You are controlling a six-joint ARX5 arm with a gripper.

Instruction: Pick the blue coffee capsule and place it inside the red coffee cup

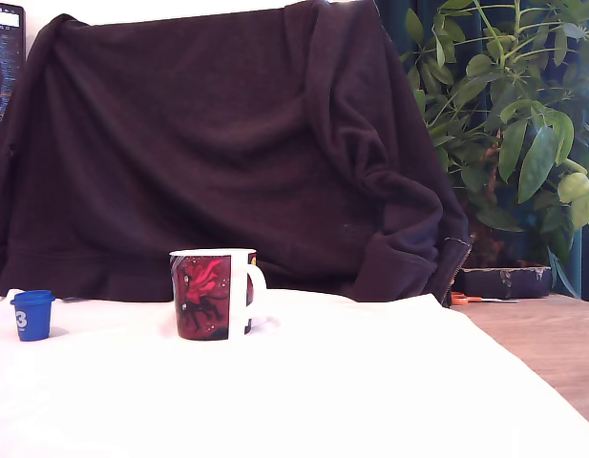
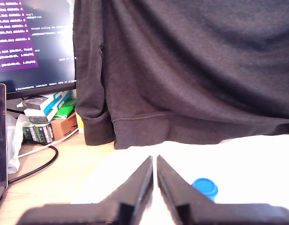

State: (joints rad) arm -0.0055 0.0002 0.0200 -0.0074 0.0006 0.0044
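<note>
The blue coffee capsule (image 1: 32,315) sits at the lower left of the exterior view, well apart from the red coffee cup (image 1: 213,294), and the gripper (image 2: 154,161), nearly closed and empty, must open and reach first.

I see a wooden table (image 1: 552,343) mostly covered by a white cloth (image 1: 304,391). On the cloth stand the capsule (image 1: 32,315), upright at the exterior view's left edge, and the cup (image 1: 213,294) nearer the middle, handle toward the exterior view's right, well apart from it. On bare wood behind lie orange-handled scissors (image 1: 471,300) beside a dark plant pot.
</note>
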